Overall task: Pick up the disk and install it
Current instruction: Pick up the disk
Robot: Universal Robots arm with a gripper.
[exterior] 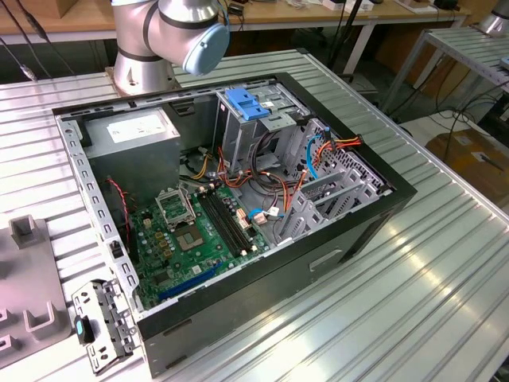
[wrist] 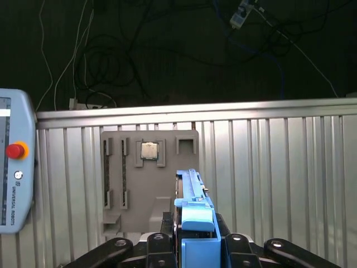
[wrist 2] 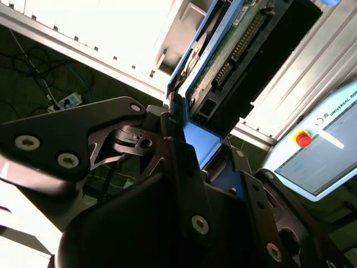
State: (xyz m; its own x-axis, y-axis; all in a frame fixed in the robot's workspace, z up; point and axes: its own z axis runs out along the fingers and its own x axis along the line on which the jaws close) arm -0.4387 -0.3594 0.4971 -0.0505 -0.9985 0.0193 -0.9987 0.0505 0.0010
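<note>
My gripper (wrist: pixel 193 241) is shut on the disk (wrist: pixel 192 215), which stands on edge between the black fingers with its blue carrier tab towards the camera. In the second wrist view the disk (wrist 2: pixel 226 53) shows its green circuit-board underside and blue rail, and the gripper (wrist 2: pixel 192 142) clamps its blue end. The disk hangs above the ribbed metal table (wrist: pixel 268 167), near a grey fixture plate (wrist: pixel 149 184). In the exterior view the open computer case (exterior: pixel 238 207) lies on the table, with a metal drive cage (exterior: pixel 254 131) at its far side.
A blue clip (exterior: pixel 246 103) tops the cage. Cables and a green motherboard (exterior: pixel 199 231) fill the case. The arm's base (exterior: pixel 151 48) stands behind the case. A small chip (wrist: pixel 149 151) sits on the grey fixture. A teach pendant (wrist: pixel 14 167) with a red button lies beside it.
</note>
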